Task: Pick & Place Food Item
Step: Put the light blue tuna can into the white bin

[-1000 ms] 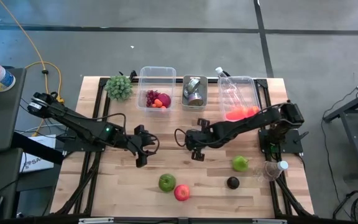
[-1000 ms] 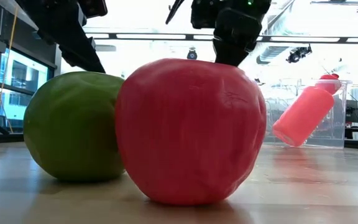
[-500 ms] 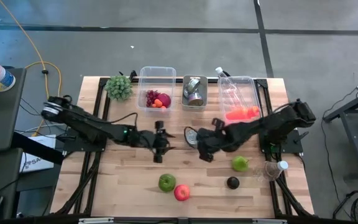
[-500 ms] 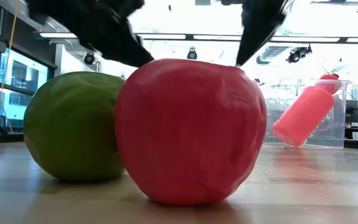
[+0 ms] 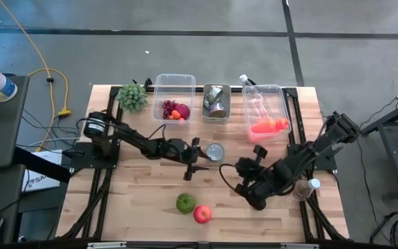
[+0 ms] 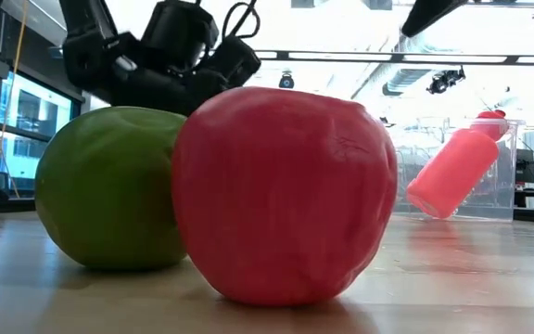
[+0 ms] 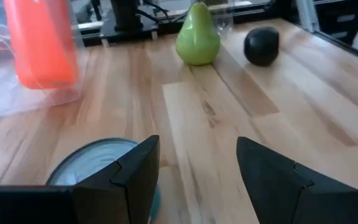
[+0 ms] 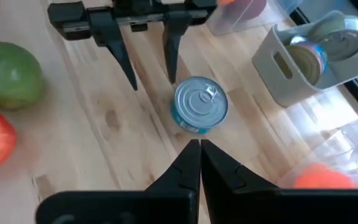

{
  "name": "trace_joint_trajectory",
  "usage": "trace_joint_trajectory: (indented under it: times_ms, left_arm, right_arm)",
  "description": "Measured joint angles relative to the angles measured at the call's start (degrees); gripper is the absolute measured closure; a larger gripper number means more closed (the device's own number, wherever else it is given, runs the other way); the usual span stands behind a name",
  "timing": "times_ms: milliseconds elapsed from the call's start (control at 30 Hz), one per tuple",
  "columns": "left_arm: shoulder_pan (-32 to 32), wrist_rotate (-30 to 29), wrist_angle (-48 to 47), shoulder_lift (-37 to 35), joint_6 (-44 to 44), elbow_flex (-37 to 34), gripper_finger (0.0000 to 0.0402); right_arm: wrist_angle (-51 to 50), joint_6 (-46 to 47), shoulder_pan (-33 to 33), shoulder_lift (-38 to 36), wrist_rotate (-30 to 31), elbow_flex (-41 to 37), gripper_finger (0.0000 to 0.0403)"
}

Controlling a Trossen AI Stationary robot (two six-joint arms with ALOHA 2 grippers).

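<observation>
My left gripper [image 8: 146, 59] spread, empty, beside tin can [image 8: 201, 104] at table centre. My right gripper [image 8: 199, 163] pressed together, empty. Clear bin [image 5: 174, 83] holds red fruit; grey bin [image 8: 284, 74] holds cans; clear tub [image 5: 280, 93] holds orange bottle [image 5: 268, 126].

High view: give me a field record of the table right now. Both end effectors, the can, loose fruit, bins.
left end effector: open, empty, beside the can
right end effector: shut, empty, over the table's right front
can: upright on the table, mid-table, not gripped
green apple: front of table, touching the red apple
pear: upright, next to a dark round fruit
left bin: holds reddish food items
middle bin: holds cans
right bin: holds an orange bottle
</observation>
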Motion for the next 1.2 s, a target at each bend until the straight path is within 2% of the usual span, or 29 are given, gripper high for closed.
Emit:
trace_joint_trajectory:
  times_ms: [167,267,567,733,833,1200]
  left_arm:
    - [0.34,-5.41,3.63,4.89,11.26,0.04,0.0197]
    - [0.93,-5.55,4.48,7.64,16.07,0.11,0.0197]
    - [2.7,-4.53,7.23,9.2,15.33,0.24,0.0197]
    - [3.76,1.86,6.26,9.2,16.88,0.24,0.0197]
    - [3.96,3.3,6.04,9.2,16.9,0.24,0.02]
    - [6.18,2.87,5.44,9.35,16.76,0.28,0.0266]
  right_arm:
    - [0.3,3.27,1.11,0.0,1.24,-2.18,0.0401]
    - [0.44,4.62,1.05,0.0,1.12,-3.72,0.0401]
    - [0.64,5.54,0.9,0.0,0.87,-4.71,0.0401]
    - [0.64,5.52,0.9,0.0,0.87,-4.71,0.0401]
    - [0.64,5.52,0.88,0.02,0.87,-4.71,0.0401]
    - [0.69,5.52,0.88,0.04,0.85,-4.71,0.0401]
